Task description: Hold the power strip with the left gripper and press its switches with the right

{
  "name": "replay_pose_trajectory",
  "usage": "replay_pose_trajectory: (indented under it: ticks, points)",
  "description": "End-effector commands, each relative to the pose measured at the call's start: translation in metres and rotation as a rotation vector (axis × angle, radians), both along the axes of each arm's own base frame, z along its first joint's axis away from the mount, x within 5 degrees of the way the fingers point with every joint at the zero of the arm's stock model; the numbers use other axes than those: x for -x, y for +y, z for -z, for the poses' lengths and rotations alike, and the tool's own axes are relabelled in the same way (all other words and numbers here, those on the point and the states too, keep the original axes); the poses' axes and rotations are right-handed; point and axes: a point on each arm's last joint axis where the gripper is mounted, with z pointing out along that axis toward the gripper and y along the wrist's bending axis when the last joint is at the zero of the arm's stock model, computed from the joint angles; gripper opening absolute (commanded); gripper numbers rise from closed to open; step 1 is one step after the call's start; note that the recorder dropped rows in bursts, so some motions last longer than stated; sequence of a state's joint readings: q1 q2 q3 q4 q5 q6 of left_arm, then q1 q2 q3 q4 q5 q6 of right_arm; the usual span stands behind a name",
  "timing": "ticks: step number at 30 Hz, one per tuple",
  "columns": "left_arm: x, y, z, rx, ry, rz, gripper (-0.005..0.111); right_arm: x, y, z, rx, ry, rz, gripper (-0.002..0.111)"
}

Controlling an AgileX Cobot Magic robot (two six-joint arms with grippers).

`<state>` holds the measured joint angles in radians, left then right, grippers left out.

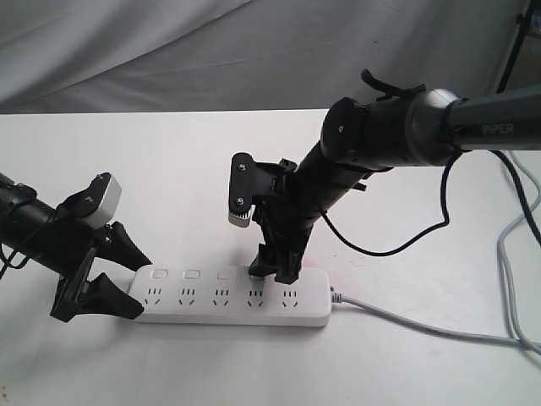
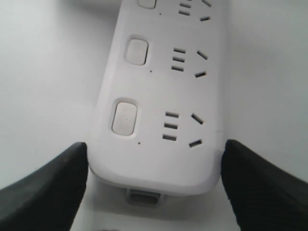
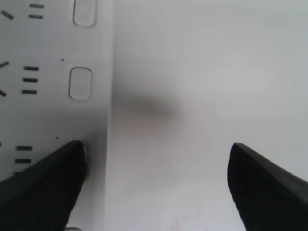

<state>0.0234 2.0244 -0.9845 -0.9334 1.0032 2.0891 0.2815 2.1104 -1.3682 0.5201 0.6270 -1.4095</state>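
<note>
The white power strip (image 1: pixel 228 303) lies flat on the table, its grey cable (image 1: pixel 423 325) running off to the right. My left gripper (image 1: pixel 139 286) is shut on the strip's left end, one finger pressed against each long side (image 2: pixel 155 145). Three switches (image 1: pixel 191 274) show in a row; the others are hidden under my right gripper (image 1: pixel 275 271). That gripper points down at a slant and is open. One of its fingertips (image 3: pixel 72 156) rests on the switch row, past three visible switches (image 3: pixel 80 83). Its other finger (image 3: pixel 269 187) hangs over bare table.
A black cable (image 1: pixel 380 247) loops from the right arm down to the white table (image 1: pixel 406 194). More grey cables (image 1: pixel 514 254) trail along the right edge. A grey cloth (image 1: pixel 211 51) hangs behind the table.
</note>
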Motion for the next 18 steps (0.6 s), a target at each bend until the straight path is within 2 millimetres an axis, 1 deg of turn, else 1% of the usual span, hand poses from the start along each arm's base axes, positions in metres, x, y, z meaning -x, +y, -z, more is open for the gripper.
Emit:
replay_pose_trajectory:
  ticks: [1, 3, 8, 11, 18]
  points:
    - [-0.002, -0.001, 0.0, -0.006, -0.013, 0.005, 0.023, 0.007, -0.006, 0.02, 0.079, 0.054, -0.082, 0.075]
    - [-0.002, -0.001, 0.0, -0.006, -0.013, 0.005, 0.023, 0.006, -0.004, 0.01, 0.053, 0.034, -0.064, 0.075]
    - [-0.002, -0.001, 0.0, -0.006, -0.013, 0.005, 0.023, 0.008, 0.002, -0.038, -0.07, -0.047, 0.006, 0.075]
    - [-0.002, -0.001, 0.0, -0.006, -0.013, 0.005, 0.023, 0.01, 0.002, -0.049, -0.089, -0.063, 0.011, 0.075]
    - [-0.002, -0.001, 0.0, -0.006, -0.013, 0.005, 0.023, 0.01, 0.002, -0.05, -0.097, -0.061, 0.015, 0.075]
